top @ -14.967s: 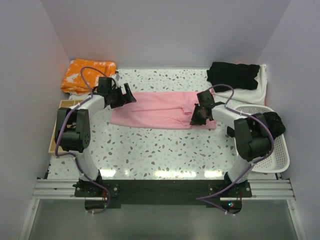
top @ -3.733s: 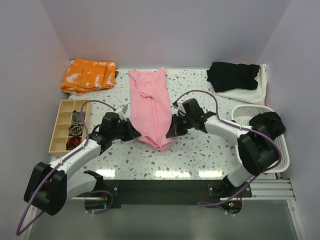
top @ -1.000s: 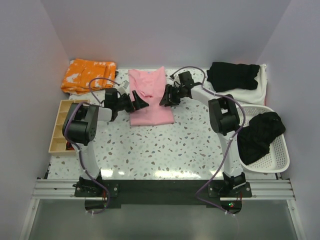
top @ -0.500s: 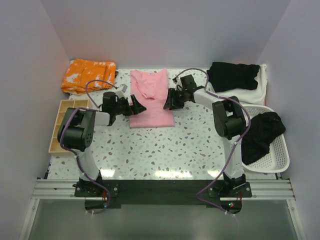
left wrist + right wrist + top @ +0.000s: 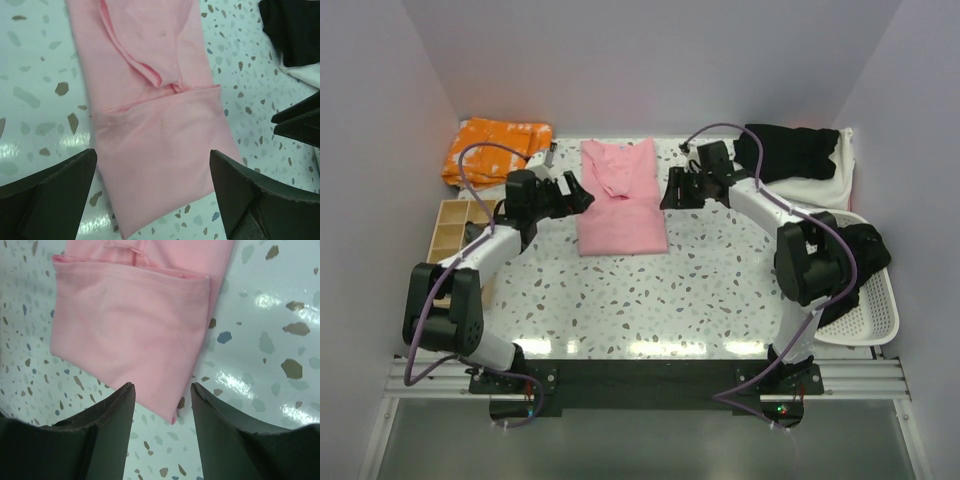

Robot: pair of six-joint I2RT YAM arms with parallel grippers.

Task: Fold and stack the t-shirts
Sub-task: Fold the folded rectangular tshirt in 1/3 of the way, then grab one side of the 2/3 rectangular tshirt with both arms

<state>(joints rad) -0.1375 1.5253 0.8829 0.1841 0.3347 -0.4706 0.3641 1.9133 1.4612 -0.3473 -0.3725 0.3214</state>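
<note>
the pink shirt [image 5: 620, 205] lies flat on the bench [image 5: 700, 290] at 12 o'clock. it is a long narrow strip, and its near end is doubled back over the middle. both wrist views show that flap lying square, with its cut edge across the strip and a few creases beyond it. the left fingers [image 5: 576, 194] hang just beside the shirt's 9 o'clock edge and the right fingers [image 5: 672, 192] beside its 3 o'clock edge. the left pair is spread wide and the right pair about half open, with nothing between them.

so this shirt looks partly folded. the far end with the collar reaches toward the back wall, so it probably needs one more fold before the shirt is a compact packet.

at 1 o'clock a black shirt [image 5: 788, 150] sits on an off-white shirt [image 5: 825, 185]. that looks like the stack the pink one must join. at 3 o'clock a black garment [image 5: 860, 250] is crumpled in a white basket [image 5: 880, 320], unfolded, so it is likely work left to do. an orange cloth [image 5: 495, 150] lies at 10 o'clock.
</note>
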